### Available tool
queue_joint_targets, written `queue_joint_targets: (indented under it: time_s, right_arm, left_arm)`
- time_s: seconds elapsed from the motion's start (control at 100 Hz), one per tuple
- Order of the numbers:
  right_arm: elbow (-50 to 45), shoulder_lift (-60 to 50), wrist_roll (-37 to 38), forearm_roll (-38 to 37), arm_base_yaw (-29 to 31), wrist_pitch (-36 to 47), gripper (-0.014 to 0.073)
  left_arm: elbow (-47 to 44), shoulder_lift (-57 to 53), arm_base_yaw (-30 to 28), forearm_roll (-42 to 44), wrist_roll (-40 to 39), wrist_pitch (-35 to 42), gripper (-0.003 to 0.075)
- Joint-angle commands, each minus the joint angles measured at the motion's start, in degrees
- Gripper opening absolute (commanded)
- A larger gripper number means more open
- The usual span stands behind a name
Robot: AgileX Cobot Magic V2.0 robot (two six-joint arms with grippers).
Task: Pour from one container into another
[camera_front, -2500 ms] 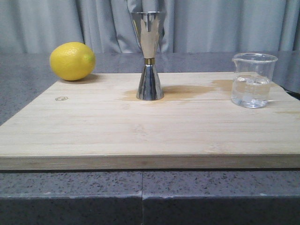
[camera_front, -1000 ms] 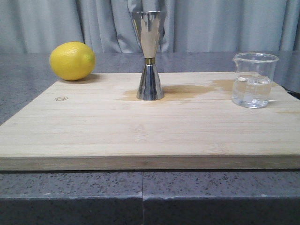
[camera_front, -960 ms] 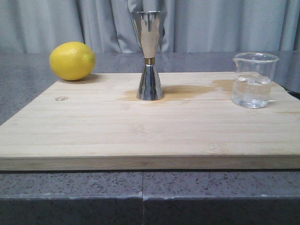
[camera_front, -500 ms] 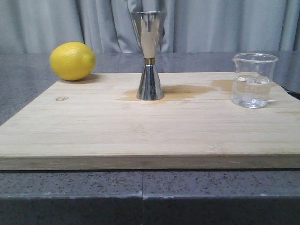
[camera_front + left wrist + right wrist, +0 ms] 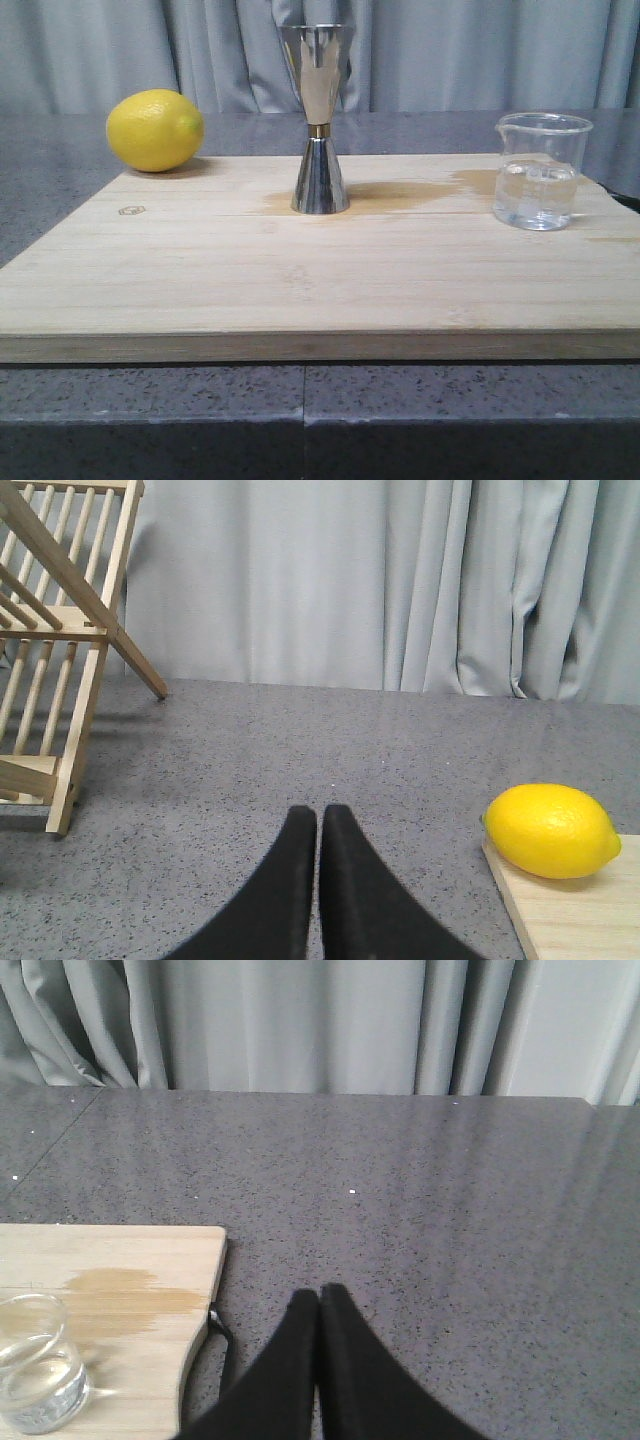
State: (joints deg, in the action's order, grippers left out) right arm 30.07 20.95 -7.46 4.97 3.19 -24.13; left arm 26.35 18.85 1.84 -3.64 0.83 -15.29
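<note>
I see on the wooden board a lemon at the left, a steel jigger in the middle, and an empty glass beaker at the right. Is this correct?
Not entirely. The glass beaker is not empty: the front view shows clear liquid filling its lower part. The rest holds: the lemon sits at the left of the wooden board, the steel jigger in the middle, the beaker at the right.

a wooden board (image 5: 320,270) lies on a grey speckled bench (image 5: 300,420). a steel jigger (image 5: 319,120) stands upright near the board's far edge, by a damp stain (image 5: 420,192). a glass beaker (image 5: 540,170) part full of clear liquid stands at the right. a lemon (image 5: 154,130) rests at the far left corner.
</note>
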Motion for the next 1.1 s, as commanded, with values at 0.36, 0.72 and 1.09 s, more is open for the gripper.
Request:
queue_joint_targets:
  time_s: [0.36,0.72,1.09]
  right_arm:
    - [1.98,0.96,-0.25,0.11,0.31,5.25,0.0126]
    - [1.98,1.11,-0.25,0.11,0.31,6.42,0.0460]
    - [1.98,1.11,-0.25,3.23,0.31,7.37,0.0460]
  left_arm:
    - [1.92,0.90,-0.11,0.02,-0.25,4.66,0.0086]
    - [1.92,0.90,-0.11,-0.17,-0.25,5.08,0.0547]
    - [1.92,0.90,-0.11,-3.61,-0.25,4.88,0.0461]
